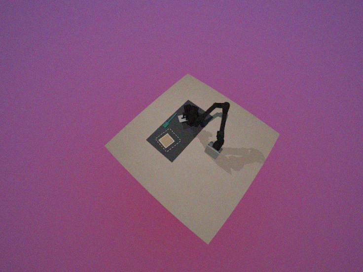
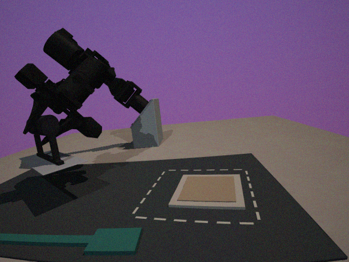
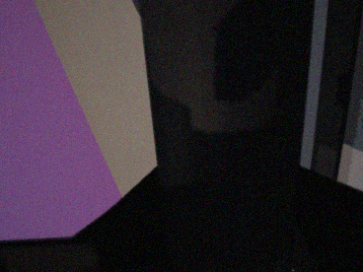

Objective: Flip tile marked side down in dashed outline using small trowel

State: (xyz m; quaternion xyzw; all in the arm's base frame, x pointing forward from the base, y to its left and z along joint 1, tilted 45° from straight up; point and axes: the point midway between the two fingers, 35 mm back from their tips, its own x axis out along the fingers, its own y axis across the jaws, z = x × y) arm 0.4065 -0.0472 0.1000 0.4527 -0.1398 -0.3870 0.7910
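While gripper (image 1: 187, 115) (image 2: 48, 125) (image 3: 215, 167) hung clamped on small trowel (image 1: 180, 119) (image 2: 56, 168): tile (image 1: 166, 140) (image 2: 208, 189), one, lay lower than gripper, well out past its blade side.

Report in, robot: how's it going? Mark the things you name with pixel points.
Gripper (image 1: 192, 115) (image 2: 43, 124) shut on pale-bladed tool (image 1: 181, 119) (image 2: 57, 166). Tile (image 1: 166, 140) (image 2: 208, 189) flat inside dashed outline (image 1: 180, 140) (image 2: 201, 221). Thin tan square on tile; teal tool (image 1: 165, 125) (image 2: 114, 241) beside outline.

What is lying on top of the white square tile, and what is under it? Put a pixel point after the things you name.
On the white square tile (image 1: 160, 141) (image 2: 240, 191) lies a thin tan square (image 1: 166, 140) (image 2: 208, 189). Its underside is covered, so I cannot tell.
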